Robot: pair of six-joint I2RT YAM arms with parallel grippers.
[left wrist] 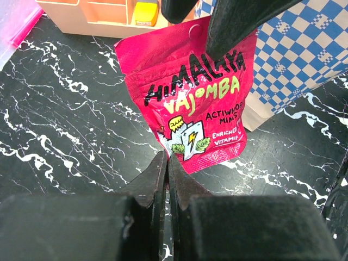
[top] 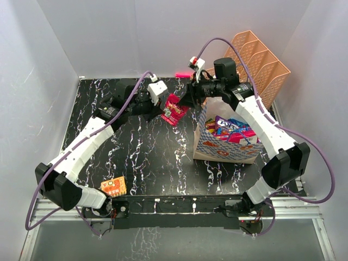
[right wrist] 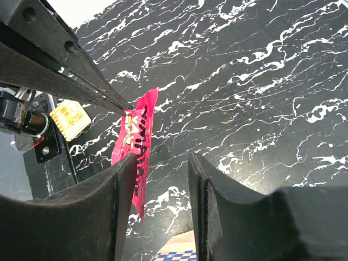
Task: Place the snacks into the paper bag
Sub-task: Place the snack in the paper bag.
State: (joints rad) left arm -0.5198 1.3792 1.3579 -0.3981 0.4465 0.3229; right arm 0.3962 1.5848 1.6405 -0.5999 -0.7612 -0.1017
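A pink snack packet point(top: 174, 110) point(left wrist: 190, 103) hangs in the air left of the paper bag point(top: 217, 149) point(left wrist: 304, 60). My left gripper point(top: 163, 112) point(left wrist: 167, 156) is shut on its lower edge. My right gripper point(top: 185, 100) point(right wrist: 162, 157) straddles the packet's point(right wrist: 138, 141) upper end, jaws still apart, the foil lying against one finger. The cream bag with its blue pattern stands upright and holds several bright snacks point(top: 231, 129). An orange packet point(top: 113, 187) point(right wrist: 69, 118) lies at the near left by the left arm's base.
A peach mesh organizer point(top: 261, 65) point(left wrist: 103, 13) stands behind the bag at the back right. A small pink object point(top: 182, 74) lies at the table's far edge. White walls close in the black marbled table point(top: 136, 157).
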